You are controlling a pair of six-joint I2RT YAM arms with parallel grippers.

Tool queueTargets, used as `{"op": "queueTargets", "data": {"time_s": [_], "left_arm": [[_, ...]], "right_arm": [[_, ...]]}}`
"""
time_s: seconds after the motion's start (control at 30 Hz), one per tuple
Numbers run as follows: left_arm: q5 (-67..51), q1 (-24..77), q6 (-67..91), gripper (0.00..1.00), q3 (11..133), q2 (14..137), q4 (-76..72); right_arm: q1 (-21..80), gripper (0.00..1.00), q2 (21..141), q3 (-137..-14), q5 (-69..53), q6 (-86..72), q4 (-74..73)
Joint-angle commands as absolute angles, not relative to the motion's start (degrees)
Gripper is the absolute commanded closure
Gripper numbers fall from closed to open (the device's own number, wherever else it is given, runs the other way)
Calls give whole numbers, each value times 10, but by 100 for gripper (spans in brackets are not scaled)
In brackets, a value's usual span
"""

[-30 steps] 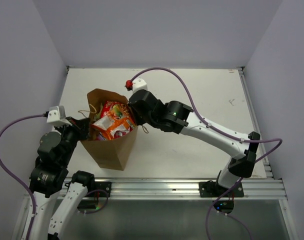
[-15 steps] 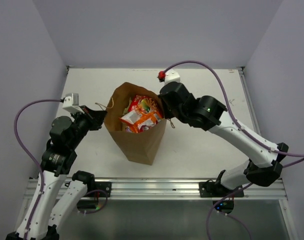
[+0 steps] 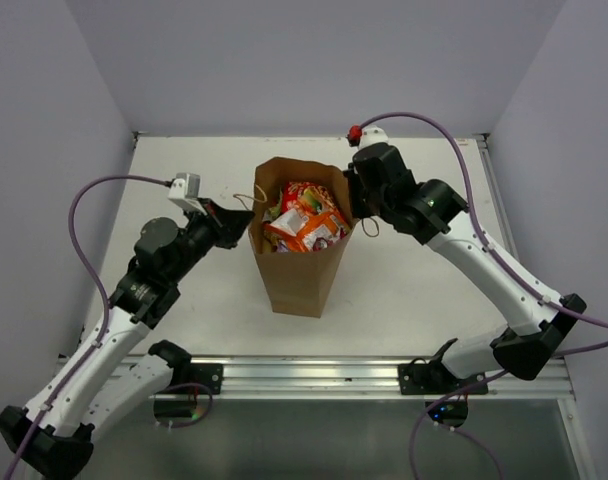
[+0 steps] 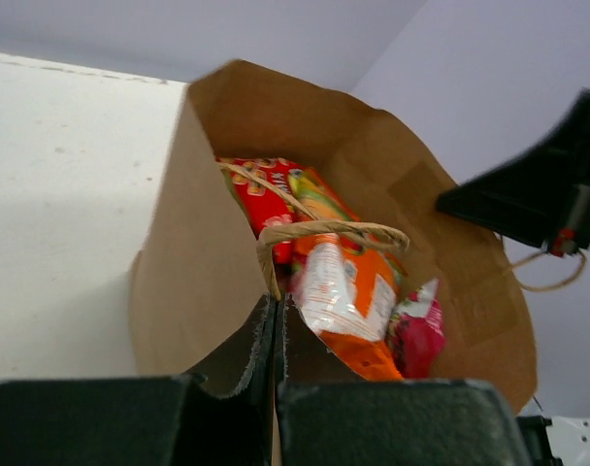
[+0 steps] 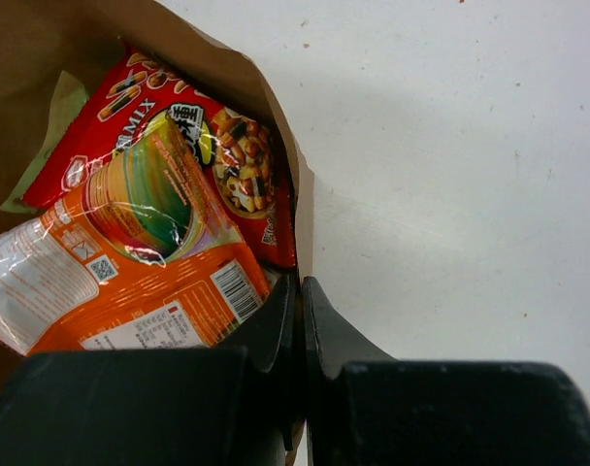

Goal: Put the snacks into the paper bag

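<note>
The brown paper bag (image 3: 296,270) stands upright mid-table with its mouth open. Inside it lie snacks: an orange packet (image 3: 306,230), a red packet (image 5: 193,136) and a pink one (image 4: 418,335). My left gripper (image 3: 239,222) is shut on the bag's left rim (image 4: 266,282), beside a twisted handle (image 4: 334,230). On the opposite side my right gripper (image 3: 352,205) is shut on the right rim (image 5: 300,209). Each rim is pinched between the two fingers, one inside the bag and one outside.
The white table (image 3: 434,200) stretches around the bag. Grey walls close in on three sides. A metal rail (image 3: 334,375) runs along the near edge by the arm bases.
Both arms have carried the bag to the right and a little farther back across the table, keeping their grips on its rims. The snacks stayed inside.
</note>
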State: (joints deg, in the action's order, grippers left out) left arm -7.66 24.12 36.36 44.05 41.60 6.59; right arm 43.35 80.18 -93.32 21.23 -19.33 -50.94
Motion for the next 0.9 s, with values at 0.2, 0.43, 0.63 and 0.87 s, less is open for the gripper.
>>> {"op": "queueTargets", "data": {"time_s": [0.2,0.43,0.63,0.87], "left_arm": [[122,441,312,100,476,486,-47],[139,444,301,100,486,475,-26],[155,445,283,100,509,470,-20],[128,445,240,56,557,500,-44]], "right_arm": [[419,100,824,-947,182,-171,-432],[418,99,824,-957,185,-172,-437],[418,66,813,-958,183,-169,-439],[418,21,781,-970,180,-151,-418]]}}
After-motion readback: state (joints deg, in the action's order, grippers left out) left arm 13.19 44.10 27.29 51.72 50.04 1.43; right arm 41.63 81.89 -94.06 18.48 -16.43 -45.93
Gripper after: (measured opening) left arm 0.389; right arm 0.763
